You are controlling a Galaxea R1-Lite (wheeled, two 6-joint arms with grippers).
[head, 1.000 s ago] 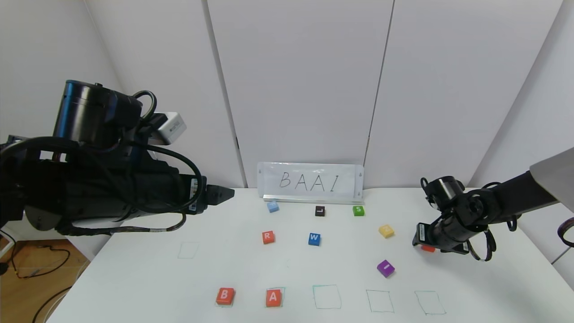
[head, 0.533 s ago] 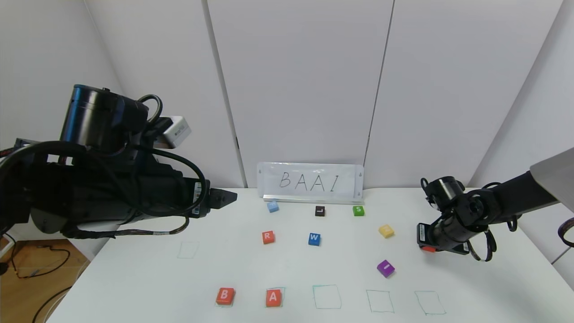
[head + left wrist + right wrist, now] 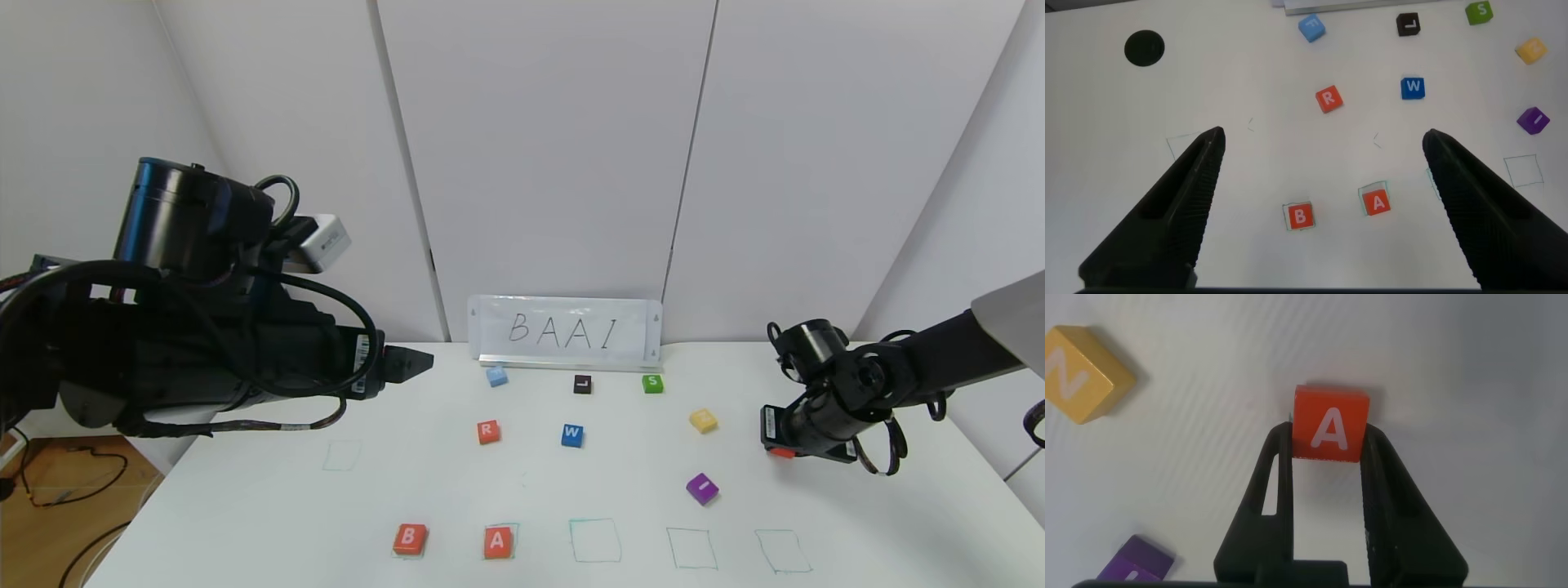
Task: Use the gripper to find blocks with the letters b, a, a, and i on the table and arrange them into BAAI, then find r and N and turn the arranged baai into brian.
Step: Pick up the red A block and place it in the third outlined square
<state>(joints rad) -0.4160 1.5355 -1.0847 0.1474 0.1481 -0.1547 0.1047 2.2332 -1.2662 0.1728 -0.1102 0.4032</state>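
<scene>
i work in what reads as a robotics lab test cell: plain white wall panels point(image 3: 539, 147) close in behind a bare white table point(image 3: 245, 506) marked with thin green hand-drawn squares point(image 3: 595, 541). a propped white card point(image 3: 565, 329) hand-lettered "baai" stands at the table's far edge, with small coloured letter blocks point(image 3: 572, 435) laid out before it like trial props. loose black cables point(image 3: 57, 482) trail over a wooden floor point(image 3: 49, 523) beside the table.

ten lettered blocks point(image 3: 488, 431), two grippers point(image 3: 406, 364), one table point(image 3: 245, 506)
</scene>
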